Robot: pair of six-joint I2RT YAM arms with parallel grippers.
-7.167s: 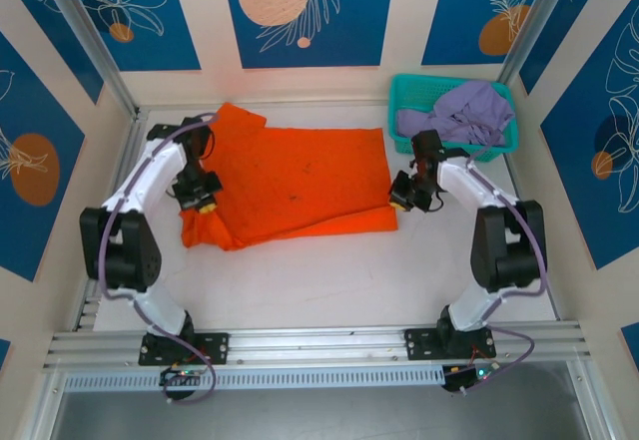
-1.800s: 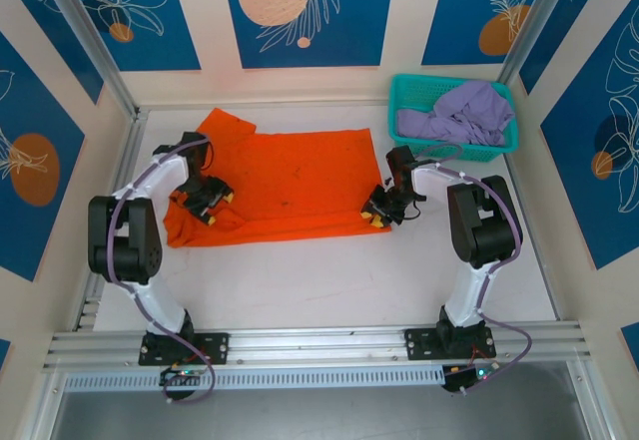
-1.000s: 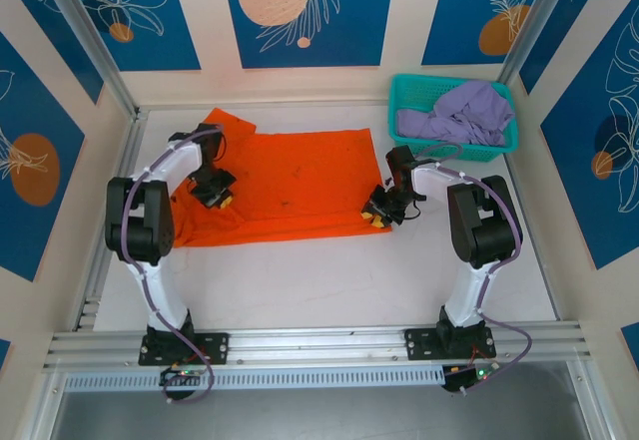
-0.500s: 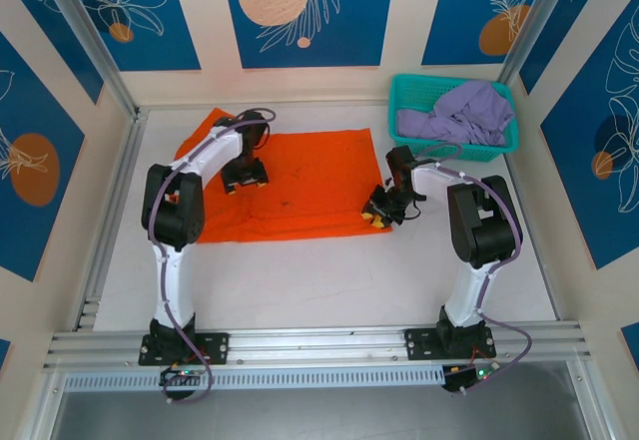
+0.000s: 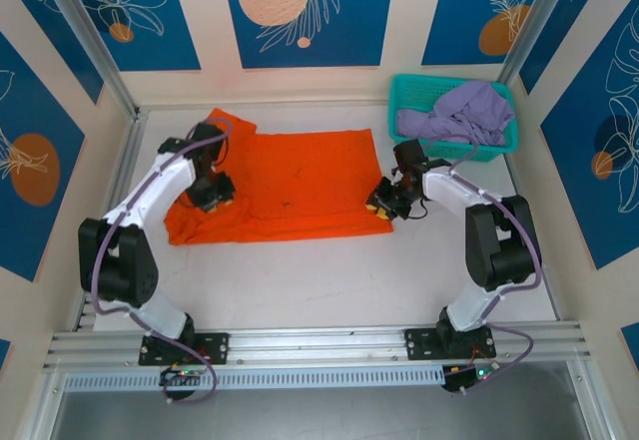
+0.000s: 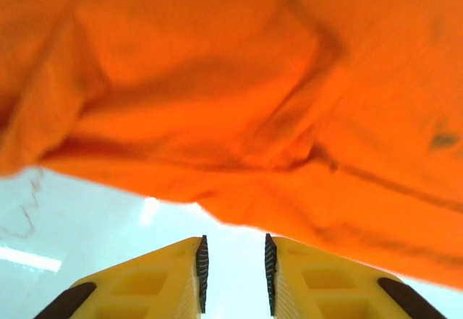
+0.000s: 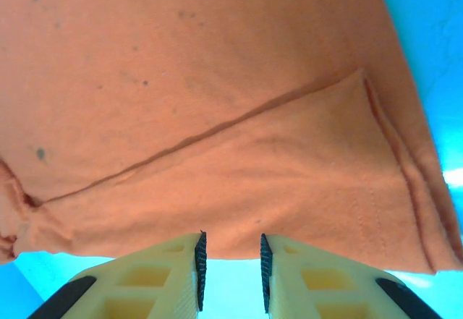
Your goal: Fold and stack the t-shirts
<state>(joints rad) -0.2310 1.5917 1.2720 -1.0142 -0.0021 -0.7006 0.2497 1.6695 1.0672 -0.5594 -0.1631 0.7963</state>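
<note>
- Top external view: two shirts are in sight. One orange shirt (image 5: 290, 186) lies flat on the white table (image 5: 319, 280), left of centre toward the far side. One lavender shirt (image 5: 459, 111) is bunched up in the single teal basket (image 5: 401, 89) at the far right corner.
- The two shirts are well apart and not stacked.
- The orange shirt forms a wide, roughly rectangular shape, with a flap of cloth sticking out at its far left corner and some rumpling along its left edge.
- Two arms reach in from the near edge, one on each side of the orange shirt.
- The left gripper (image 5: 215, 196) is over the left part of the orange shirt, near that rumpled edge.
- The right gripper (image 5: 379, 207) is at the shirt's near right corner.
- Left wrist view: the left gripper (image 6: 233, 243) has its two yellow fingers (image 6: 166, 279) a narrow gap apart with bare table between them. The orange shirt (image 6: 239, 80) lies in folds just beyond the tips.
- Right wrist view: the right gripper (image 7: 229, 238) also has its two fingers (image 7: 163, 279) slightly apart, nothing pinched in the gap. The hem of the orange shirt (image 7: 217, 116) lies right at the fingertips. Whether it touches them I cannot tell.
- A few dark specks dot the orange cloth.
</note>
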